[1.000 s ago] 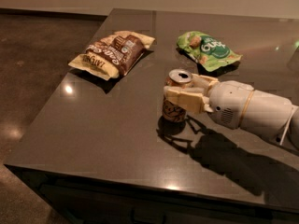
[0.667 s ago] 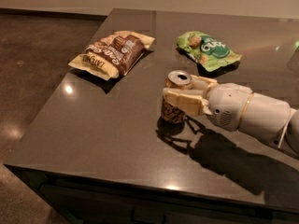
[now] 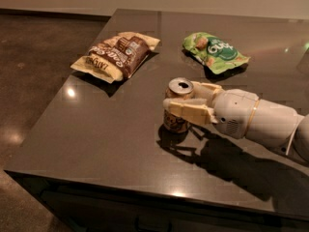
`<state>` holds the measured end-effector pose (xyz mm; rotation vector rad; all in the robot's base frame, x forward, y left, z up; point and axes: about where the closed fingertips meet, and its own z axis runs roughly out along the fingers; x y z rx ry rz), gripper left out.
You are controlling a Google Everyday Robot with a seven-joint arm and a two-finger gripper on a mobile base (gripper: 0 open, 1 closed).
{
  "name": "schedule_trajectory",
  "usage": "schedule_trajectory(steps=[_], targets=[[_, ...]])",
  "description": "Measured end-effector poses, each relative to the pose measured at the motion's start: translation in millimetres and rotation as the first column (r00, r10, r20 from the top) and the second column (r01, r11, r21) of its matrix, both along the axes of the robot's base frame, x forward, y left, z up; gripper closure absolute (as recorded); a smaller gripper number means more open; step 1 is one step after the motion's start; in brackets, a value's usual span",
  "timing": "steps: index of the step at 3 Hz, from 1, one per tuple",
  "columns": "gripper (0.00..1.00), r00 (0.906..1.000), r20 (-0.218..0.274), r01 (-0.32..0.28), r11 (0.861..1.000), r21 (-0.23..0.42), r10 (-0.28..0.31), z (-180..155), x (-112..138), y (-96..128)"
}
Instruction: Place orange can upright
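Observation:
The orange can (image 3: 175, 123) stands upright on the dark table (image 3: 106, 144), right of centre, with its silver pull-tab top facing up. My gripper (image 3: 181, 98) reaches in from the right. Its pale fingers (image 3: 187, 111) sit on either side of the can's upper body, one across the front and one behind, and they are opening around the can. The can's base appears to rest on the table, with its shadow right under it.
A brown snack bag (image 3: 115, 56) lies at the back left of the table. A green snack bag (image 3: 215, 52) lies at the back, just beyond my arm (image 3: 270, 122). The table's front edge (image 3: 145, 192) and left edge drop to the floor.
My gripper and the can have shifted slightly down and to the left. The can stays upright between the fingers. The bags have not moved.

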<state>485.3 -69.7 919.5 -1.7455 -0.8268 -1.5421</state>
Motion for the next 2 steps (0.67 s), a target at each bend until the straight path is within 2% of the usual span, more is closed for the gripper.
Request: schedule_trajectory(steps=[1,2], targets=[[0.0,0.9998,0.011,-0.017,1.0,-0.001,0.017,-2.9,-2.5,1.8],[0.0,0.9998,0.011,-0.017,1.0,-0.001,0.017,-2.9,-2.5,1.8]])
